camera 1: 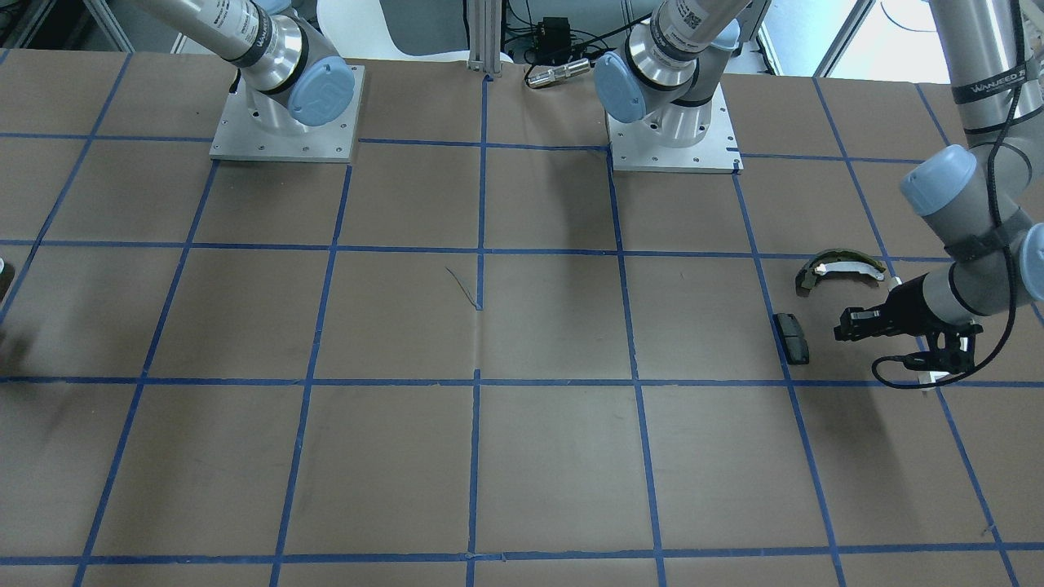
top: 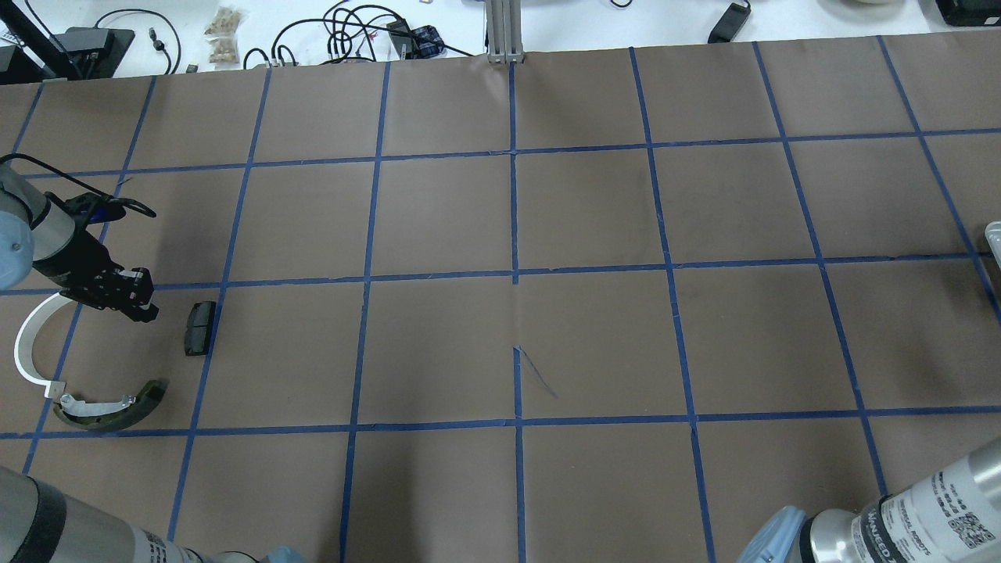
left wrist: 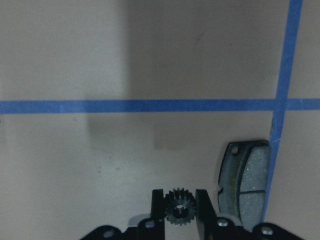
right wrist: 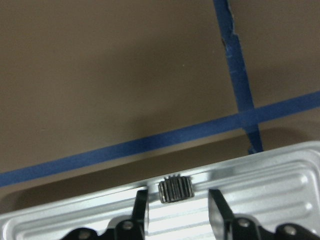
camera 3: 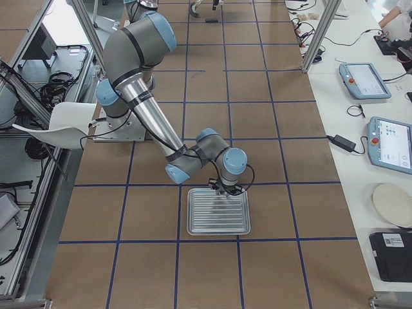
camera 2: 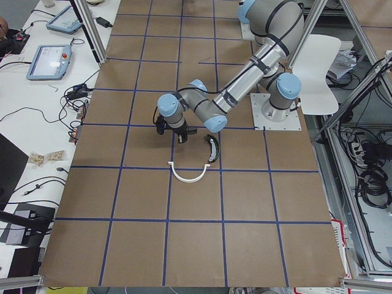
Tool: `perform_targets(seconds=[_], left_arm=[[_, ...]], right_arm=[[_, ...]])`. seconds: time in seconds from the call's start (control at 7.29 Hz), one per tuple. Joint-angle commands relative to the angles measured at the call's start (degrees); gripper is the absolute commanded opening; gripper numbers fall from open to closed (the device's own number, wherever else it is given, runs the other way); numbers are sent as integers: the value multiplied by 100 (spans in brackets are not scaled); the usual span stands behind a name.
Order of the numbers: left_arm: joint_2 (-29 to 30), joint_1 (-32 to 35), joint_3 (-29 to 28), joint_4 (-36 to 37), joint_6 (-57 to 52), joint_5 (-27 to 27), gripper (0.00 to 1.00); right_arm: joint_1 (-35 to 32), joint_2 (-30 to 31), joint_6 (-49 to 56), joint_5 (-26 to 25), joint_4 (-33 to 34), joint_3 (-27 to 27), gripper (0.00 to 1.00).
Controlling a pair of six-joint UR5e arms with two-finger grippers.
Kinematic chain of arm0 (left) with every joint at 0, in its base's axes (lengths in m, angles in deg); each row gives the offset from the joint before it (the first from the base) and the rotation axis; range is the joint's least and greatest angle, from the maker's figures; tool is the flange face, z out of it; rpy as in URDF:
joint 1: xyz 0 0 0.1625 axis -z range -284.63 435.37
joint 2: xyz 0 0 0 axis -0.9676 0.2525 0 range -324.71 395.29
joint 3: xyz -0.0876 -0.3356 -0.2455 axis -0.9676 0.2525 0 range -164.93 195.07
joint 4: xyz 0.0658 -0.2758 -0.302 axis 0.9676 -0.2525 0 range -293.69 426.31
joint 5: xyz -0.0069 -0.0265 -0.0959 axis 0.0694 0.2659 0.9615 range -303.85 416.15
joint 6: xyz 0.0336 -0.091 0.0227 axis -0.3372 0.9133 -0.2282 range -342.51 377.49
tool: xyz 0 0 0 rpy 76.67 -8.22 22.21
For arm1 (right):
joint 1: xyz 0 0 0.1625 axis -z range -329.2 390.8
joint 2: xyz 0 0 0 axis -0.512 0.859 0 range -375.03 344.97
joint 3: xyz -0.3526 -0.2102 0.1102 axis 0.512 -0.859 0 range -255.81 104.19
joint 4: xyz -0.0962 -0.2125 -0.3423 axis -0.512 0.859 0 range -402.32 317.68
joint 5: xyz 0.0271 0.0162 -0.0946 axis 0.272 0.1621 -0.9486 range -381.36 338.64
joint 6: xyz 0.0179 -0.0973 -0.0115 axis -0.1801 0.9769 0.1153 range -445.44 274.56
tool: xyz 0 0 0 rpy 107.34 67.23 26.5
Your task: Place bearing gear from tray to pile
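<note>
- The left gripper (left wrist: 180,197) pinches a small black gear (left wrist: 179,206) between its 2 fingers, above the table.
- The black pad (left wrist: 245,182) lies just beside those fingers, to the right in the wrist view.
- The white arc (top: 27,344) and the olive-edged shoe (top: 117,407) lie back by the wrist.
- The right gripper (right wrist: 176,200) is spread, with 1 finger on either side of a second gear (right wrist: 175,189) that lies on the metal tray (right wrist: 280,190) near its rim.
</note>
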Motion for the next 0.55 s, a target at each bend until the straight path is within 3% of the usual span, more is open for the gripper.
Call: perform_targets(seconds=[0.0,0.27,0.41], left_arm=[[26,-116,139,48,-33,-4,0],[18,-214,157,74,-33,4,0],[26,-196,157,74,11,22,85]], right_arm=[[0,5,-1,6,-30,7,51],[-9,-4,-1,-11,-30,-2,40],[-9,22,-10,-20,-39,7,33]])
